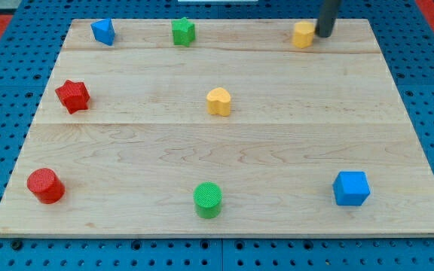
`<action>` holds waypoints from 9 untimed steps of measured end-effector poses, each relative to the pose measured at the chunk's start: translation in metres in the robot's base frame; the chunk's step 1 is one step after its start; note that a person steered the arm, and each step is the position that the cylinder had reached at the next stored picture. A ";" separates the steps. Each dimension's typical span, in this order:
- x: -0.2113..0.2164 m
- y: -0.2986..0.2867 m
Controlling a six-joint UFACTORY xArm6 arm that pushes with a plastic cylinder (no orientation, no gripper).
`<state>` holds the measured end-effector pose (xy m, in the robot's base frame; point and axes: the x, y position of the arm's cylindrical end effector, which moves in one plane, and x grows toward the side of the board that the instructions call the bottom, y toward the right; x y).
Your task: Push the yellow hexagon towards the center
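The yellow hexagon (pixel 303 34) sits near the top edge of the wooden board (pixel 292 150), right of the middle. My tip (pixel 323 34) is at the hexagon's right side, touching it or nearly so. The dark rod rises out of the view's top. A yellow heart (pixel 218 101) lies near the board's centre, down and left of the hexagon.
A blue block (pixel 103 31) and a green star (pixel 183 31) sit along the top edge. A red star (pixel 73 95) is at the left. A red cylinder (pixel 45 185), a green cylinder (pixel 208 199) and a blue cube (pixel 351 188) sit along the bottom.
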<state>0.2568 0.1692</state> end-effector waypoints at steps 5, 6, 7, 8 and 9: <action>-0.004 -0.107; -0.036 -0.097; -0.035 -0.128; 0.002 -0.140; 0.042 -0.138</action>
<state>0.2988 0.0311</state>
